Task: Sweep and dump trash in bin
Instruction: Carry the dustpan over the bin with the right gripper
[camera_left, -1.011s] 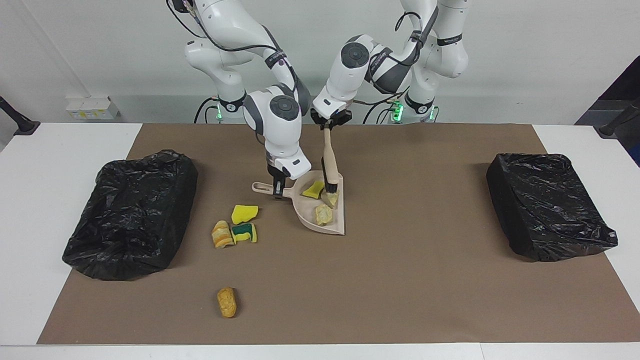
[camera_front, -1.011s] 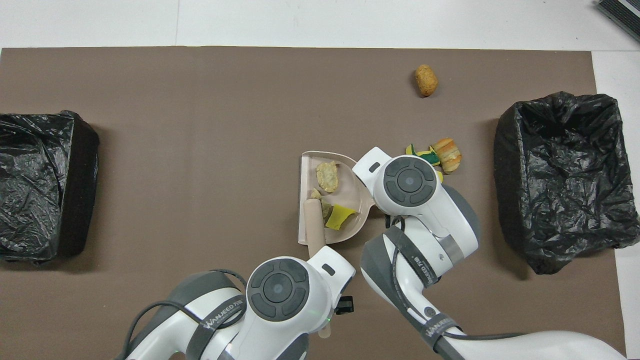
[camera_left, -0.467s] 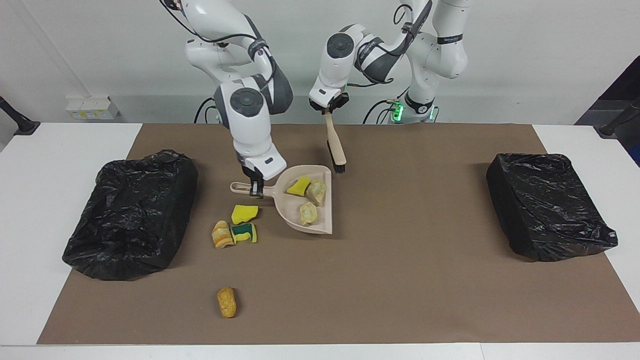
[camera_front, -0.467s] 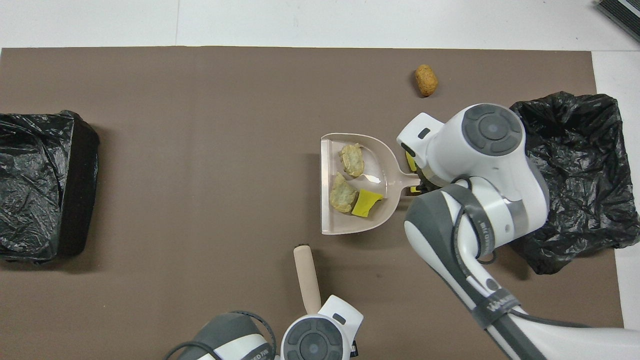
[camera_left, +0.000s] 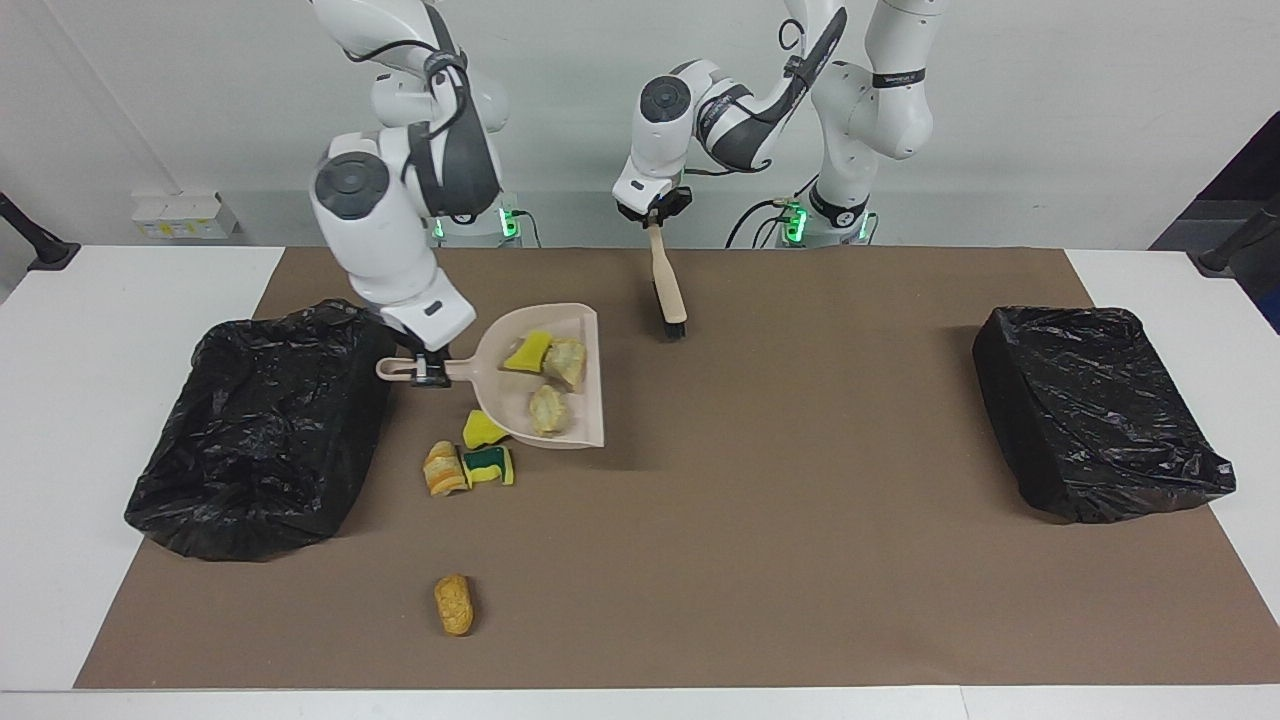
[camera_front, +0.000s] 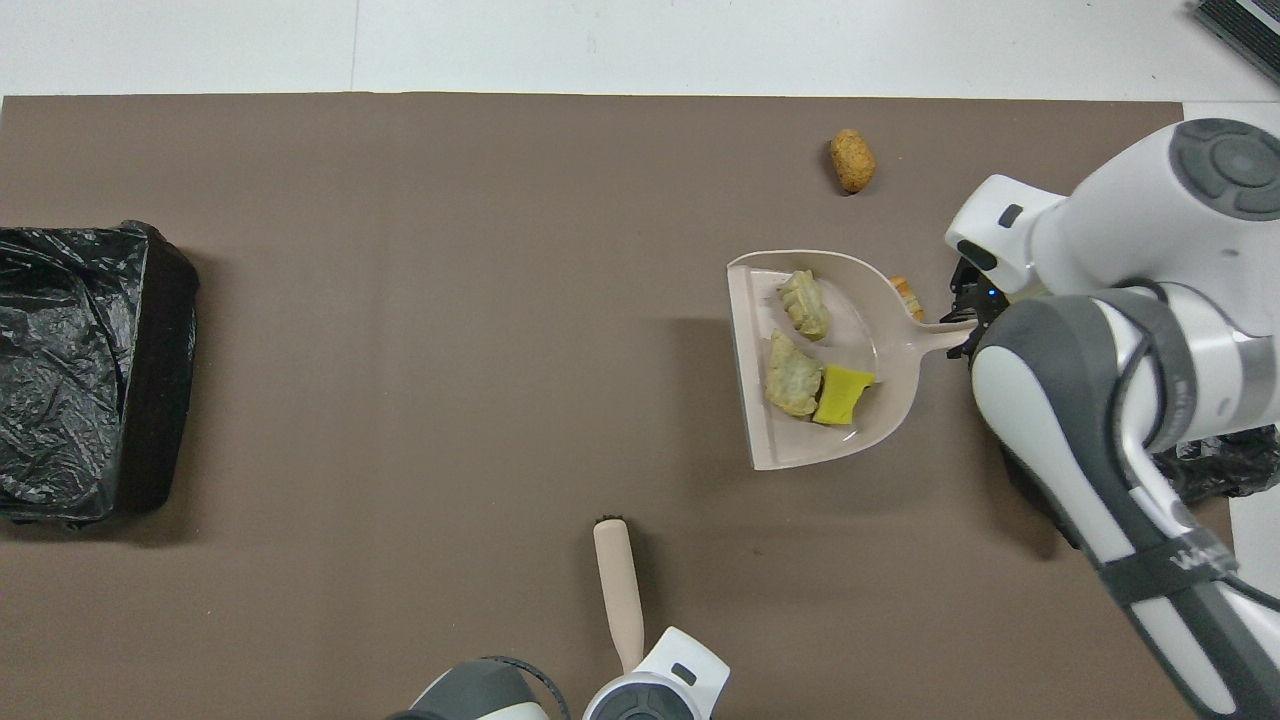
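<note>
the white counter (camera_left: 100, 300) carries a wide brown mat (camera_left: 800, 560) that marks the sweeping ground, and a black-bagged bin sits at each end of it so either arm could dump without a long reach: one bin (camera_left: 260, 430) at the right arm's end, the other bin (camera_left: 1095, 410) at the left arm's end. the beige plastic dustpan (camera_left: 580, 425) hangs in the air over the mat, close beside the bin at the right arm's end, its handle clamped in the closed jaws of the right gripper (camera_left: 425, 372); it looks held roughly level, probably so the load does not slide off before it reaches the bag. in the pan lie three bits of trash, a yellow sponge scrap (camera_left: 527, 352) and two pale bread-like chunks (camera_left: 565, 360). the tan-handled brush with black bristles (camera_left: 668, 290) hangs bristles down from the shut jaws of the left gripper (camera_left: 654, 222), lifted over the mat near the robots (parked out of the pan's way, i would judge, while that arm waits). unswept trash lies on the mat: a yellow sponge scrap (camera_left: 482, 430), a green-and-yellow sponge piece (camera_left: 490, 466) and an orange striped bread chunk (camera_left: 441, 470) clustered partly under the pan, and a lone orange-tan chunk (camera_left: 454, 604) farther from the robots.
</note>
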